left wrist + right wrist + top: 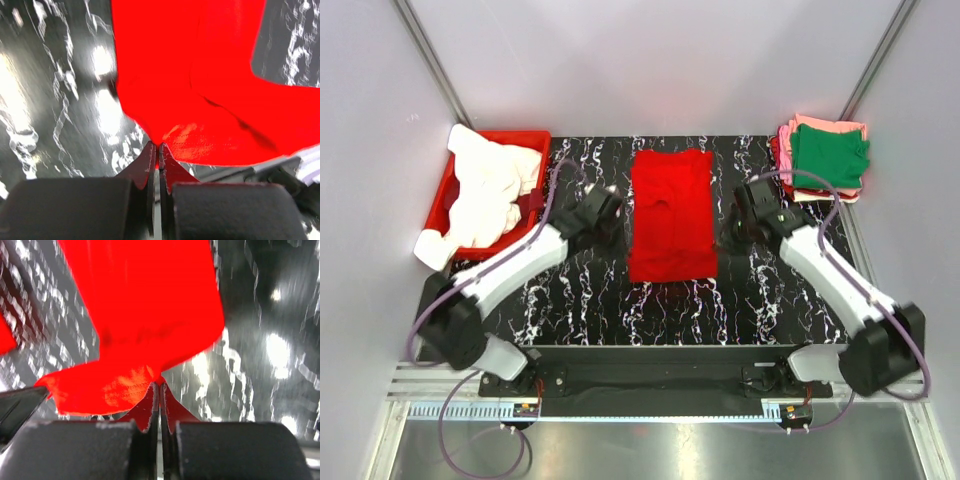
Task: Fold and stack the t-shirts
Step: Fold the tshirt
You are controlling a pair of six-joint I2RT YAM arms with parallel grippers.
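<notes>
From above, both sets of fingertips are hidden under the wrists, and the wrist views are blurred. The left gripper (156,146) is fully closed, with the edge of the one red t-shirt (670,215) drawn to a point at its tips, so it looks pinched. The right gripper (159,385) is closed the same way on the opposite edge.

The far part of the shirt lies on the marbled table (760,290) and the near part is held up off it between the two grippers, the shirt's long axis running away from the arm bases.

Outward of the left gripper is one red bin (535,137) heaped with white shirts (485,185); their number cannot be told. Beyond and outward of the right gripper is one stack (800,185), with a green shirt (830,155) on top and pink, red and cream layers under it.
</notes>
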